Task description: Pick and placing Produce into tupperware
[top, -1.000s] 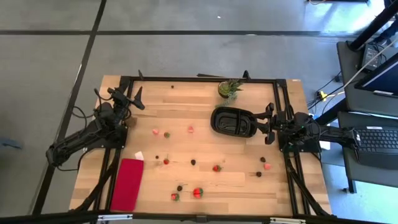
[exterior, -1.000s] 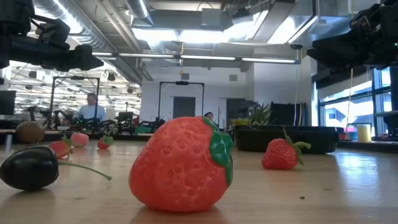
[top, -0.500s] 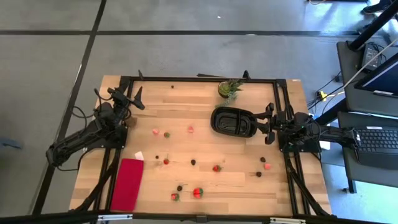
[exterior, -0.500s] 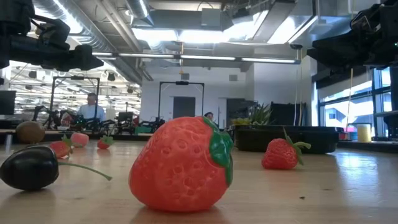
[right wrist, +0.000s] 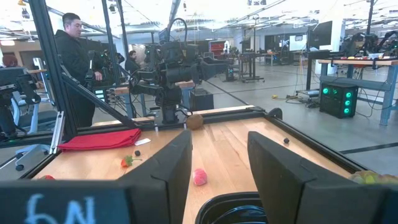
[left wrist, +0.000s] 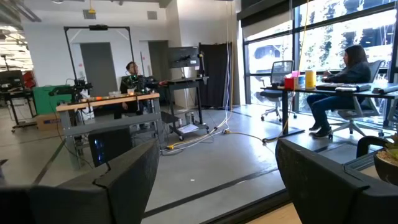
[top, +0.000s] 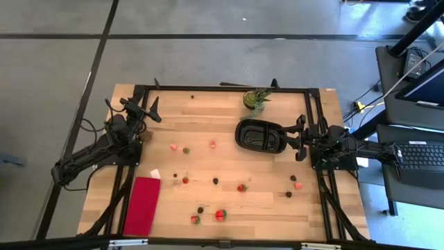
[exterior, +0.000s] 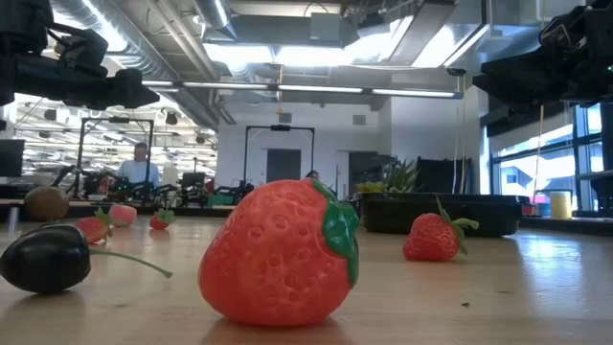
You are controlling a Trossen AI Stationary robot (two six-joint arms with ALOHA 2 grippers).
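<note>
Produce lies scattered on the wooden table: red strawberries (top: 220,214) (top: 241,187), pink pieces (top: 173,146) (top: 297,185) and dark berries (top: 215,181). In the low view a big strawberry (exterior: 278,254) and a dark berry (exterior: 46,257) rest on the near boards. The black oval tupperware (top: 258,135) stands at the right, toward the far side. My left gripper (top: 151,111) hangs open above the table's far left corner. My right gripper (right wrist: 219,168) is raised at the right edge, just over the tupperware's right end (right wrist: 230,208), its fingers apart with nothing between them.
A red cloth (top: 142,205) lies flat at the near left. A green potted plant (top: 255,99) stands at the far edge behind the tupperware. A black frame (top: 222,88) runs around the table. People and desks show in the room beyond.
</note>
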